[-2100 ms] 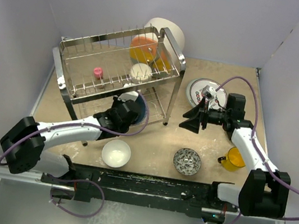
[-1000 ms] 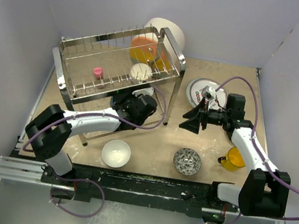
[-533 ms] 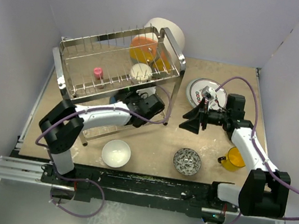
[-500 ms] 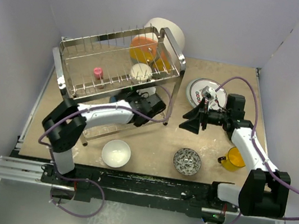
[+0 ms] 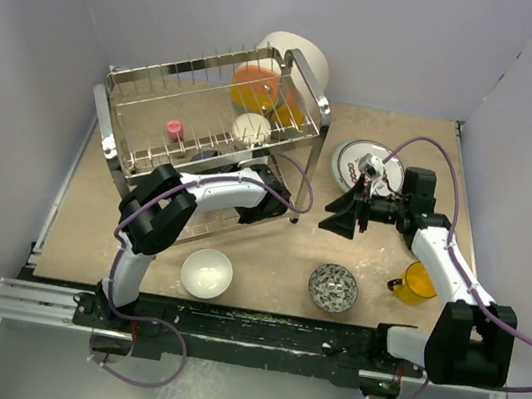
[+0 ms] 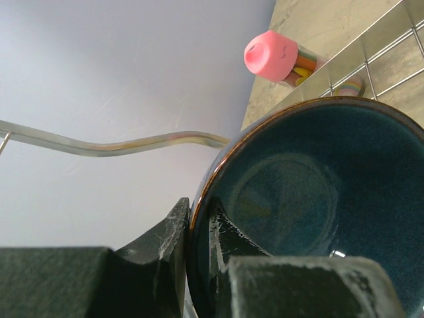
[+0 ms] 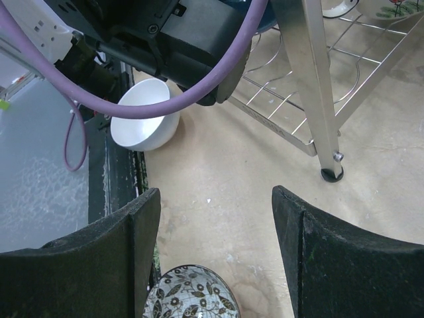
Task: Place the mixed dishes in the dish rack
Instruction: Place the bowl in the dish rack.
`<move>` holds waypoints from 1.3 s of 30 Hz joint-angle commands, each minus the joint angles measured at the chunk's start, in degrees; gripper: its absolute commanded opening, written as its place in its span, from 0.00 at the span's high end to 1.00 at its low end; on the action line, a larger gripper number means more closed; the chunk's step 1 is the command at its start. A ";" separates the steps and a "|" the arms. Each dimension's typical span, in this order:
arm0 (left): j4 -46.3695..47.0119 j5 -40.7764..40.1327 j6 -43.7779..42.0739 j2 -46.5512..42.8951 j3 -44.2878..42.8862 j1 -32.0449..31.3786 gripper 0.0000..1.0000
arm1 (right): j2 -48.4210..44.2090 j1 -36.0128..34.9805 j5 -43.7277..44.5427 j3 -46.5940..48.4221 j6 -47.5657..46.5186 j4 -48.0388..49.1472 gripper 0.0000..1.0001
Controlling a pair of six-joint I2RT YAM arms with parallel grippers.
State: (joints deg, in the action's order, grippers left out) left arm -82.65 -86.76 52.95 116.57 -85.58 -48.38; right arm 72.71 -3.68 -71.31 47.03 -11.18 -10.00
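Four dishes sit loose on the counter (image 5: 276, 262): white bowl (image 5: 207, 272), patterned bowl (image 5: 332, 287), yellow cup (image 5: 419, 283), plate (image 5: 350, 158). We find the left hand (image 6: 199, 228) pinching the blue bowl (image 6: 291, 192) by its rim at the rack's (image 5: 204, 114) lower tier, and the right hand (image 7: 215, 199) wide open, empty.

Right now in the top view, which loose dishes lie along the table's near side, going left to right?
white bowl → patterned bowl → yellow cup
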 commanded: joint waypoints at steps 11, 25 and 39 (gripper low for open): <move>-6.03 -0.64 4.23 -0.28 1.87 0.48 0.83 | 0.24 0.23 -0.91 2.55 -1.26 0.11 0.29; -6.03 -0.09 4.85 2.24 -0.23 -1.47 0.74 | 0.58 0.22 -1.03 2.72 -1.20 0.00 0.29; -6.03 6.49 9.02 -1.56 -0.90 -8.44 0.65 | 0.33 0.18 -1.02 2.72 -1.26 -0.11 0.29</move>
State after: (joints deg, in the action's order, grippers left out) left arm -87.96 -82.59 58.24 118.67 -84.51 -53.98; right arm 73.12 -3.68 -71.33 47.07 -11.18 -10.13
